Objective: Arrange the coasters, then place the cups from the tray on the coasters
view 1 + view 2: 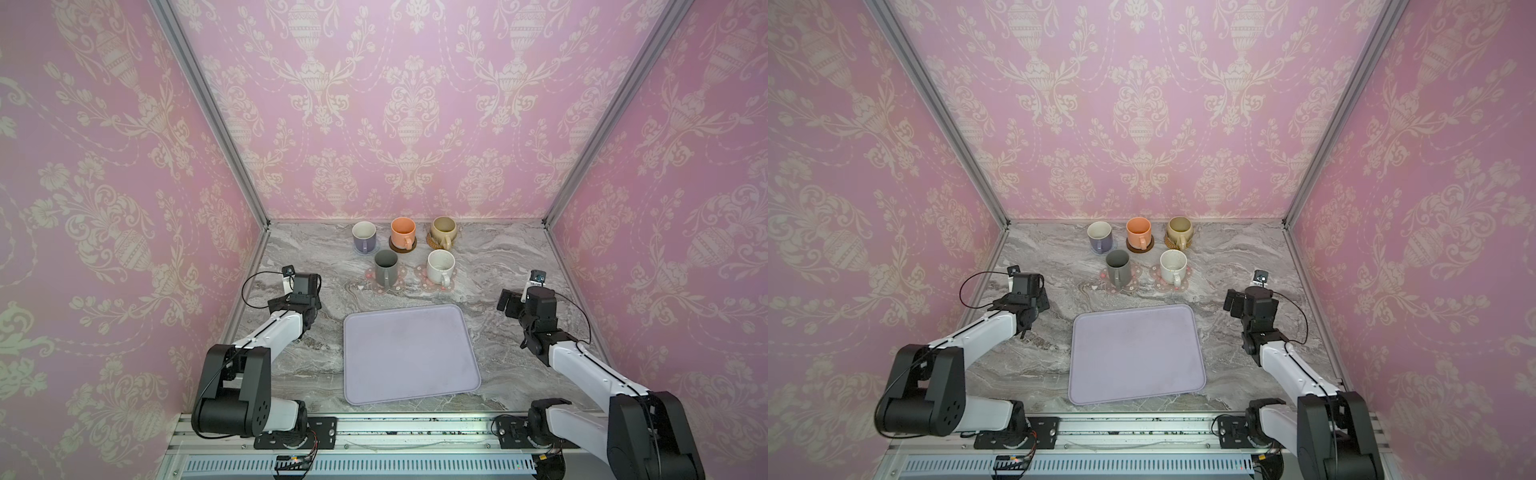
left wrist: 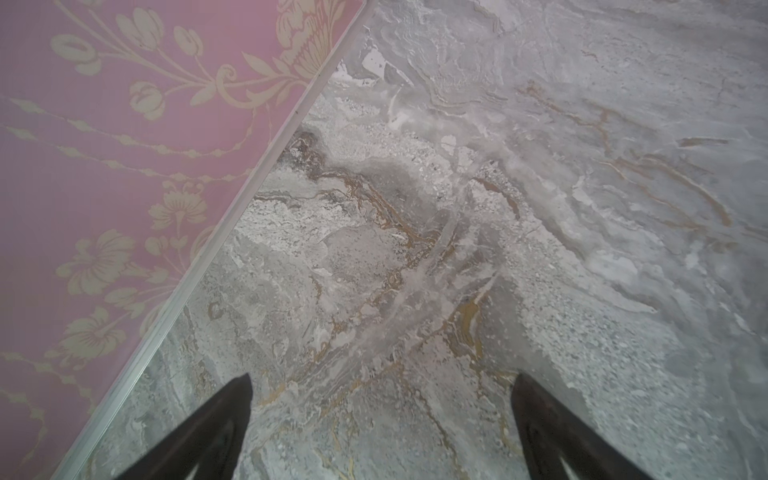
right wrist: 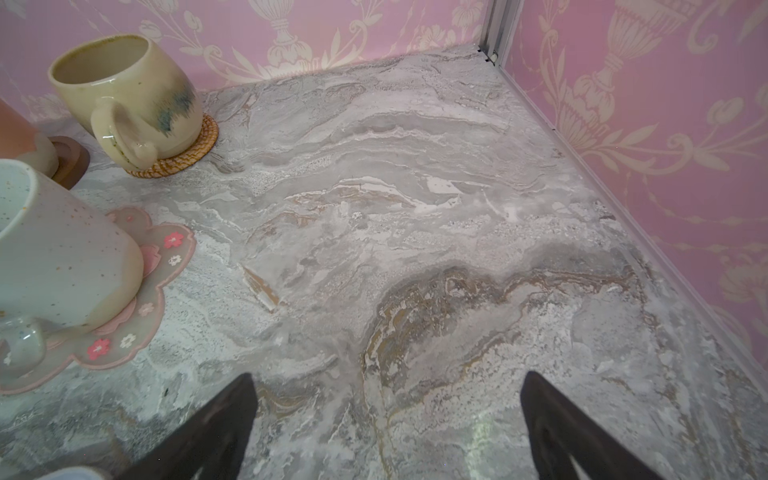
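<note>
Five cups (image 1: 403, 232) stand upright at the far side of the desk (image 1: 498, 257) in both top views, three behind and two in front, each on one of five coasters (image 1: 422, 279). One tray (image 1: 409, 353) lies flat nearer the front. Two arms flank it, the left arm (image 1: 274, 332) and the right arm (image 1: 582, 365), each reaching forward at its own side.

In the left wrist view the left claw (image 2: 380, 386) gapes wide over marble just beside the wall (image 2: 124, 166), gripping nothing.

In the right wrist view the right claw (image 3: 386, 386) is spread wide and empty too. Nearby, the beige cup (image 3: 124, 87) sits on the rattan coaster (image 3: 191, 153) and the white speckled cup (image 3: 62, 257) on a pink flower coaster (image 3: 166, 257).
</note>
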Tool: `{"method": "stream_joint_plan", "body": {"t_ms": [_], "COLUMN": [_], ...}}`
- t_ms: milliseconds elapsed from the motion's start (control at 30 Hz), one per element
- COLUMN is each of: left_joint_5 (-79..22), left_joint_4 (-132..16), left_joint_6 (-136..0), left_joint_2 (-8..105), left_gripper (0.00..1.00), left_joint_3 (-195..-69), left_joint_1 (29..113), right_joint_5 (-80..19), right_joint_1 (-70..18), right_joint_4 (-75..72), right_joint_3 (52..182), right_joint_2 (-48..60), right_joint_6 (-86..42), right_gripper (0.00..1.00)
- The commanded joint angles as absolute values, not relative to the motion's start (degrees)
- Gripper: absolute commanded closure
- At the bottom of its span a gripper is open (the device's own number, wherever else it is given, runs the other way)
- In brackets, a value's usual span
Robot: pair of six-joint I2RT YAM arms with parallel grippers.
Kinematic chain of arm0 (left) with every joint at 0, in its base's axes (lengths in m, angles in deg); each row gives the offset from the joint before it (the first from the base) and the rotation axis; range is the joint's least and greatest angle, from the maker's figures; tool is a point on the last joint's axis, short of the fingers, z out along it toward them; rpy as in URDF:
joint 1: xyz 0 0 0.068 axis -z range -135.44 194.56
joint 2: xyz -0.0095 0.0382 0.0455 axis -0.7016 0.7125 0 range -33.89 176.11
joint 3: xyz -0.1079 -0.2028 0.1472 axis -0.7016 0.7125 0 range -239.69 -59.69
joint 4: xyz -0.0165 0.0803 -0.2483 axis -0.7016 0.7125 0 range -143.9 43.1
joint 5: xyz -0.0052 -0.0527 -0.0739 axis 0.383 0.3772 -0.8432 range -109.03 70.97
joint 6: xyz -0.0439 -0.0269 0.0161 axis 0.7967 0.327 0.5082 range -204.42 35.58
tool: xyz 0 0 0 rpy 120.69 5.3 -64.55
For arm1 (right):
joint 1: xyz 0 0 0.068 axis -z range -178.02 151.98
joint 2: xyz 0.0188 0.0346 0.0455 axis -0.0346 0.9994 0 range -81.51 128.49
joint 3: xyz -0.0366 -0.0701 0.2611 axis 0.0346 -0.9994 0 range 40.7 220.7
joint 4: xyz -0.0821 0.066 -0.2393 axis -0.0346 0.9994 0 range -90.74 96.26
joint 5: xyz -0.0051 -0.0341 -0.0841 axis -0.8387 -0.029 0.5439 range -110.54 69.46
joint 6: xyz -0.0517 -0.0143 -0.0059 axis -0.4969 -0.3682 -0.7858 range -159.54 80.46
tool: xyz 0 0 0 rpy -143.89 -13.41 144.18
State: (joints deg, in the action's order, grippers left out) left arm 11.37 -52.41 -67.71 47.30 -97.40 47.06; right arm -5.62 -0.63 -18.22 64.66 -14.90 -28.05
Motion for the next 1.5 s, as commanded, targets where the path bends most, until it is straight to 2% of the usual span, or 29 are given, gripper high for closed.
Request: {"method": "stream_joint_plan", "body": {"t_ms": [0,267,467,633,700,867,1000,1033,1167,1467], "left_joint_5": [12.4,9.6,6.1,2.6,1.0,-0.6,-4.7,-4.5,-4.5,-3.9], "left_joint_4": [-61.3,-79.7,-92.1,-105.9,-102.4,-105.0,-112.6,-118.1,-118.9,-114.5], "left_joint_6": [-71.2,-76.2,-79.2,-81.5,-80.9,-82.0,-83.0,-83.8,-83.3,-82.7], "left_joint_2": [48.7,50.9,52.2,56.6,55.8,56.5,59.4,61.1,60.6,60.2], "left_gripper": [0.01,0.01,0.01,0.01,0.01,0.01,0.01,0.01,0.01,0.01], "left_joint_3": [-94.6,-89.4,-86.2,-82.4,-83.1,-82.4,-79.4,-78.2,-77.4,-79.2], "left_joint_1": [45.6,45.4,45.4,45.3,45.3,45.3,45.3,45.3,45.3,45.1], "right_joint_5": [-6.5,-11.4,-17.3,-20.8,-21.2,-22.6,-24.3,-23.9,-24.2,-21.9], "right_joint_1": [-0.2,0.4,0.5,0.6,0.6,1.0,1.1,1.3,1.4,1.5], "right_joint_4": [-24.8,-35.0,-30.7,-33.1,-35.7,-43.7,-59.5,-59.0,-57.8,-55.0], "right_joint_3": [63.8,64.9,69.7,69.5,69.1,66.0,59.7,59.0,59.9,61.6], "right_joint_2": [-11.8,-3.3,0.4,1.1,1.8,4.3,7.6,6.8,6.7,7.1], "right_joint_6": [-30.0,-30.1,-32.8,-36.5,-38.1,-38.3,-38.4,-38.2,-38.3,-37.5], "right_gripper": [0.00,0.00,0.02,0.02,0.02,0.01,0.00,0.00,0.00,0.00]}}
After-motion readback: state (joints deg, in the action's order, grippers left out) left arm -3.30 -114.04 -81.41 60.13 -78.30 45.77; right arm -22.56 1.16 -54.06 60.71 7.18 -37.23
